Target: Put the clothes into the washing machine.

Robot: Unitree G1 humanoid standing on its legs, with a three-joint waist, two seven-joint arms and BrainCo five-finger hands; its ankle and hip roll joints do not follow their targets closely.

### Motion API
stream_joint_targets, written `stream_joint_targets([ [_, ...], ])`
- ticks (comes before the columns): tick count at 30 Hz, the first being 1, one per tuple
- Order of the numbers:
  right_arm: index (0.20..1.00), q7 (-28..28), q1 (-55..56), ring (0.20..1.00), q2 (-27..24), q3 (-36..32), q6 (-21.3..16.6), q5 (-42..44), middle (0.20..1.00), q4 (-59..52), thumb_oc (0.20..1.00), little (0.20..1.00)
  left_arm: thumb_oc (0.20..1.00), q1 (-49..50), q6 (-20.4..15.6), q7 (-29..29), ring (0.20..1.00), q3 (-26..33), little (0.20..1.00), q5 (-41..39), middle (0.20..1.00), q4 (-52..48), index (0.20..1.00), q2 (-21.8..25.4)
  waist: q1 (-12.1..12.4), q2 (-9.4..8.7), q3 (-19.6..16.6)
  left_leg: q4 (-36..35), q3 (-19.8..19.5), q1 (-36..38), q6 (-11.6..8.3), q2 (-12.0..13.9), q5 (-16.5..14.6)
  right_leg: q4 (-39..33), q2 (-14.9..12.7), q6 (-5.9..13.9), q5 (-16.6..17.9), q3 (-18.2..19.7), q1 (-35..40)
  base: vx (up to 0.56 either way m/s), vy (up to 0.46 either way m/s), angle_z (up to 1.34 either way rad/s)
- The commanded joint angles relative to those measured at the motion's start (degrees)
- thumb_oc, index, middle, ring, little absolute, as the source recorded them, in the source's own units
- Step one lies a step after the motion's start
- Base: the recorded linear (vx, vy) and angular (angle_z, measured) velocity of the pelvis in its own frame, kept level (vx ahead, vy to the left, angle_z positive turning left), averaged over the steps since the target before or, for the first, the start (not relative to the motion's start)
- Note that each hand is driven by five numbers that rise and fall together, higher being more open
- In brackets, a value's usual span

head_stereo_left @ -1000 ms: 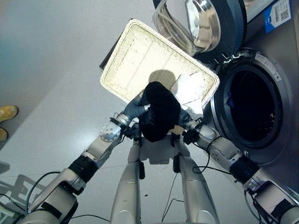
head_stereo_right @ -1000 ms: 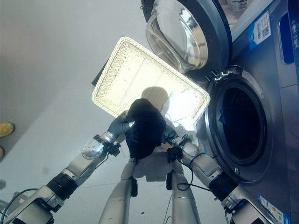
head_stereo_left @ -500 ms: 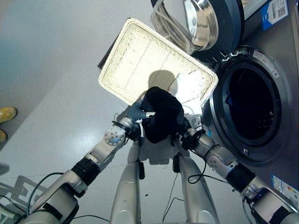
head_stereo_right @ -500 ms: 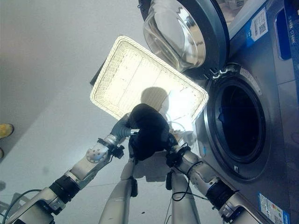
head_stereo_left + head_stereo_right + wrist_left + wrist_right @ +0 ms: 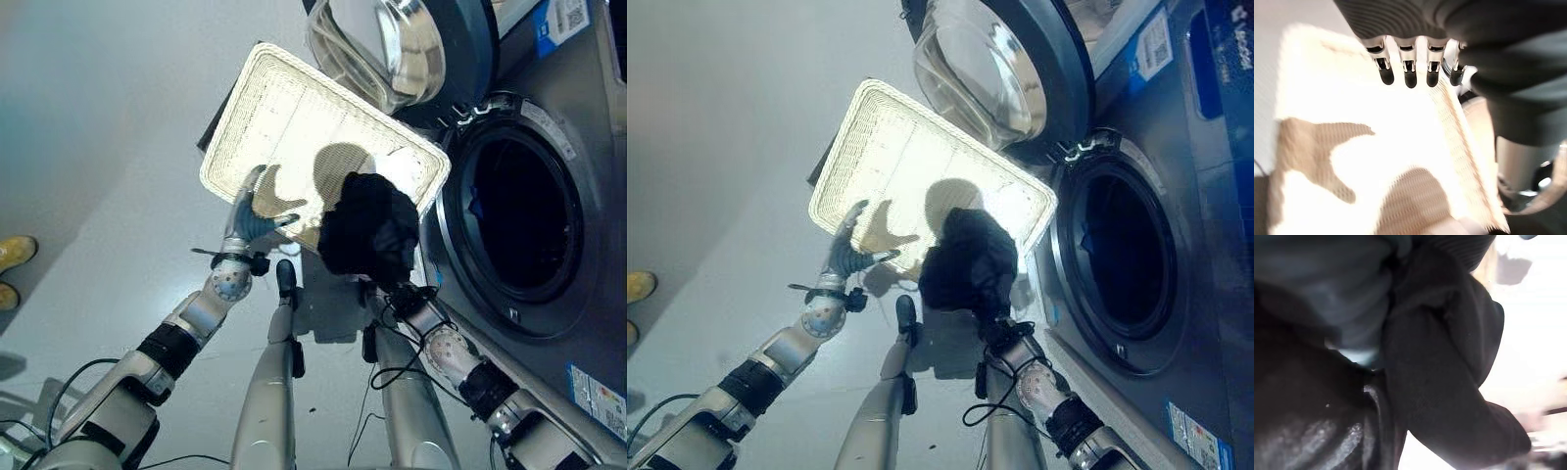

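The black garment (image 5: 369, 232) is hanging bunched over the right hand (image 5: 1359, 340), beside the washing machine's drum opening (image 5: 514, 217); its fingers are buried in cloth, grip impossible to tell. The left hand (image 5: 247, 212) is hovering over the wicker basket (image 5: 284, 108), and its wrist view is showing straight, spread fingers (image 5: 1409, 73). Labels unreadable.

We are looking down into a laundry area, perhaps a laundromat or appliance test space. A grey front-loading washing machine (image 5: 578, 176) stands with its round glass door (image 5: 411, 49) swung open, showing the dark drum (image 5: 519, 220). Beside it, a white woven laundry basket (image 5: 284, 117) sits raised above a smooth grey floor (image 5: 98, 117).
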Motion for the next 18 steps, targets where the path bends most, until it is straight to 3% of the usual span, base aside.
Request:
stream_joint_targets([
  [1, 0.200, 4.46, 0.19, 0.200, -0.46, -2.51, -6.24, 5.38, 0.200, -4.76, 0.200, 0.200, 1.000, 0.12, -0.07, 3.58, 1.000, 2.39, 1.000, -1.37, 1.000, -0.32, 1.000, -1.85, -1.91, 2.55, -0.58, 3.47, 1.10, -2.21, 0.32, -4.73, -4.45, 0.11, 1.58, 3.58, -2.64, -1.65, 1.04, 0.02, 0.005, -0.07],
  [7, 0.200, 2.67, -0.47, 0.200, -0.36, -13.28, -12.46, 15.04, 0.200, -1.24, 0.200, 0.200, 1.000, 2.16, -2.34, 3.69, 1.000, 6.54, 1.000, -6.17, 1.000, 5.79, 1.000, -2.86, -2.72, 4.40, -0.58, 4.20, 1.94, -2.19, 0.06, -4.68, -5.04, 1.06, 1.42, 3.53, -3.28, -0.74, 0.42, 0.04, 0.005, -0.12],
  [9, 0.200, 2.23, -0.68, 0.200, -0.37, -13.88, -13.30, 15.92, 0.200, -0.94, 0.200, 0.200, 1.000, 2.15, -2.43, 3.57, 1.000, 6.63, 1.000, -6.34, 1.000, 6.05, 1.000, -2.89, -2.73, 4.46, -0.58, 4.23, 1.98, -2.19, 0.04, -4.67, -5.08, 1.09, 1.41, 3.54, -3.31, -0.72, 0.40, 0.03, -0.006, -0.03],
  [11, 0.200, 0.80, -2.99, 0.200, -0.79, -18.86, -15.62, 22.73, 0.200, 1.41, 0.200, 0.200, 1.000, 2.08, -3.79, 2.29, 1.000, 7.25, 1.000, -7.74, 1.000, 8.42, 1.000, -3.35, -2.76, 4.86, -0.58, 4.49, 2.20, -2.29, -0.05, -4.58, -5.27, 1.31, 1.40, 3.55, -3.39, -0.60, 0.19, 0.05, -0.023, -0.06],
  [13, 0.200, -3.66, -6.67, 0.200, -2.35, -25.06, -19.43, 28.56, 0.200, 4.65, 0.200, 0.200, 1.000, 1.37, -4.75, 0.93, 1.000, 7.40, 1.000, -9.53, 1.000, 11.02, 1.000, -3.25, -2.72, 5.03, -0.58, 4.81, 2.33, -2.54, -0.22, -4.48, -5.55, 1.32, 1.33, 3.65, -3.39, -0.73, 0.14, 0.04, -0.045, -0.12],
  [14, 0.200, -3.88, -7.29, 0.200, -2.52, -25.57, -18.82, 28.66, 0.200, 4.84, 0.200, 0.200, 1.000, 1.01, -4.74, 0.80, 1.000, 7.48, 1.000, -9.60, 1.000, 11.21, 1.000, -3.25, -2.64, 5.07, -0.58, 4.89, 2.40, -3.05, -0.21, -4.44, -5.28, 1.22, 1.39, 3.59, -2.96, -0.71, -0.32, 0.04, -0.048, -0.12],
  [15, 0.200, -7.56, -9.19, 0.200, -3.74, -28.05, -22.11, 28.66, 0.200, 6.36, 0.200, 0.200, 1.000, 0.72, -4.64, 0.32, 1.000, 7.25, 1.000, -9.77, 1.000, 11.88, 1.000, -3.08, -2.61, 5.11, -0.58, 5.08, 2.32, -2.77, -0.27, -4.48, -5.74, 1.42, 1.30, 3.64, -3.40, -0.82, -0.03, 0.05, -0.067, -0.12],
  [18, 0.200, -19.32, -18.48, 0.200, -10.02, -34.79, -26.92, 27.79, 0.200, 15.55, 0.200, 0.200, 1.000, -1.63, -3.95, -0.48, 1.000, 5.79, 1.000, -11.39, 1.000, 13.32, 1.000, -2.06, -1.84, 5.56, -0.58, 6.27, 1.76, -4.12, -0.31, -4.64, -6.25, 2.54, 1.41, 3.57, -3.61, -1.13, -1.12, 0.06, -0.085, -0.06],
])
